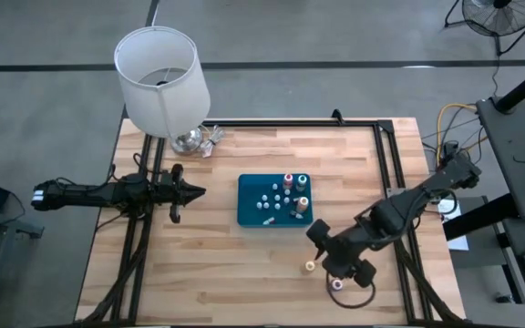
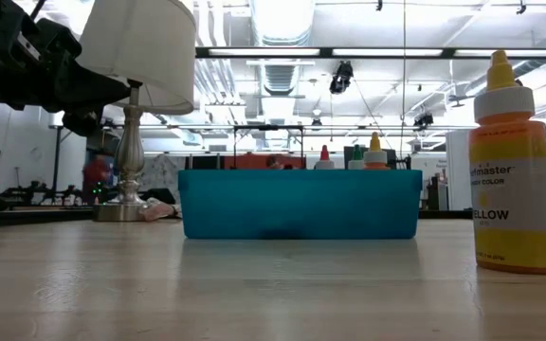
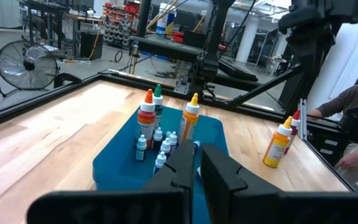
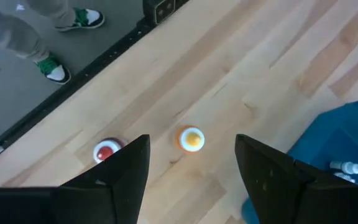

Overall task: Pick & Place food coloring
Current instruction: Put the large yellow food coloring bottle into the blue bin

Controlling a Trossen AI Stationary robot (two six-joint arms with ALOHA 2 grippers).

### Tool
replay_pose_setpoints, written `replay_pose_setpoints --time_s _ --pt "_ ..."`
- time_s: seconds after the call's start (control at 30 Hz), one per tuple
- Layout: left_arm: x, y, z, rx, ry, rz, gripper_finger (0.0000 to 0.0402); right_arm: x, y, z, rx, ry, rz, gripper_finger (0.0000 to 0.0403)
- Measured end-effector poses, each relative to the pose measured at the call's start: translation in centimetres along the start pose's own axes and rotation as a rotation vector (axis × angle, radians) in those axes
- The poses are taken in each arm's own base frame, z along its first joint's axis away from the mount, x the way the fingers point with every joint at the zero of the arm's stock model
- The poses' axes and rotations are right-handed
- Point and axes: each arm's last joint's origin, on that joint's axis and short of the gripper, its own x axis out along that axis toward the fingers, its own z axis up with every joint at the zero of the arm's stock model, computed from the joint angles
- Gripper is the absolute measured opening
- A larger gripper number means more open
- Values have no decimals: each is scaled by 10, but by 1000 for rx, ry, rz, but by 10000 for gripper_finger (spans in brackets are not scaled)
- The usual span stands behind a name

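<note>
The right hand [image 1: 322, 253] hung over the near right part of the wooden counter [image 1: 199, 255], its fingers [image 4: 124, 168] spread wide and holding nothing. Straight below it, between the fingers in the right wrist view, a yellow bottle [image 4: 191, 139] stood upright on the bare wood, with a red-topped bottle [image 4: 105, 150] just beside it nearer the counter's right edge. Both stood apart from the blue tray [image 1: 249, 211], which sat in the middle of the counter.

Inside the tray stood three taller bottles with red [image 3: 146, 118], green [image 3: 158, 99] and orange [image 3: 189, 118] tops, grouped toward its far right side, and several small white bottles [image 3: 142, 148] scattered nearer the middle; their exact count was hard to tell.

The left hand [image 1: 194, 191] waited at the left of the tray, pointing toward it, with its fingers [image 3: 225, 177] fully closed and no gap between them. A lamp with a white shade [image 1: 159, 77] stood at the far left corner.
</note>
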Motion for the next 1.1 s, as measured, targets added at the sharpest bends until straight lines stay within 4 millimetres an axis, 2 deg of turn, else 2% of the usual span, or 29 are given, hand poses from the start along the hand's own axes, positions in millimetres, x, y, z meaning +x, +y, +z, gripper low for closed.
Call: replay_pose_setpoints --time_s 0.67,1.1 --pt "0 0 0 0 0 1 2 61 -11 -1 53 175 31 226" --pt "0 0 0 0 0 0 2 98 -16 -5 18 272 60 226"
